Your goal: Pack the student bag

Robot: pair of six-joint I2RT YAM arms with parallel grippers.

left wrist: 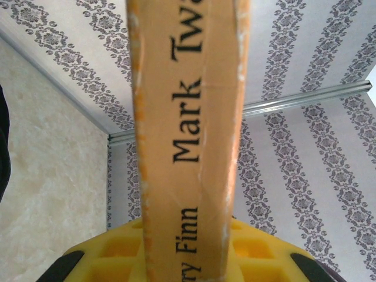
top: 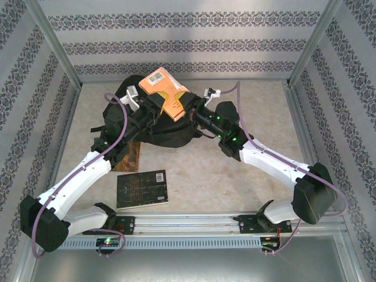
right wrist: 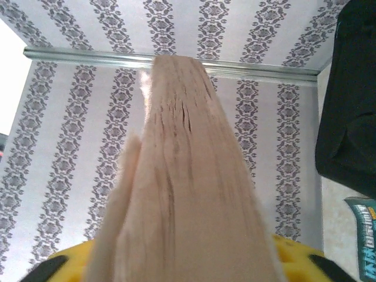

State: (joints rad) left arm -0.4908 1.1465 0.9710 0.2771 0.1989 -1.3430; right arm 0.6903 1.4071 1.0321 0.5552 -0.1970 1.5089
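Observation:
An orange paperback (top: 166,94) is held tilted in the air above the student bag (top: 170,136), a black soft backpack lying at the back middle of the table. My left gripper (top: 150,107) is shut on the book's spine side. The spine (left wrist: 188,147) reads "Mark Twain" and "Finn" and runs up from between the yellow fingers (left wrist: 114,249) of my left gripper (left wrist: 188,261). My right gripper (top: 194,111) is closing on the opposite side, where the cream page edge (right wrist: 182,194) rises from its jaws (right wrist: 182,267). Part of the bag (right wrist: 349,100) shows at the right.
A black book (top: 141,189) lies flat on the table near the left arm's base. A brown book (top: 130,155) lies partly under the left arm by the bag. A teal printed item (right wrist: 364,235) lies beside the bag. Patterned walls with metal posts enclose the table.

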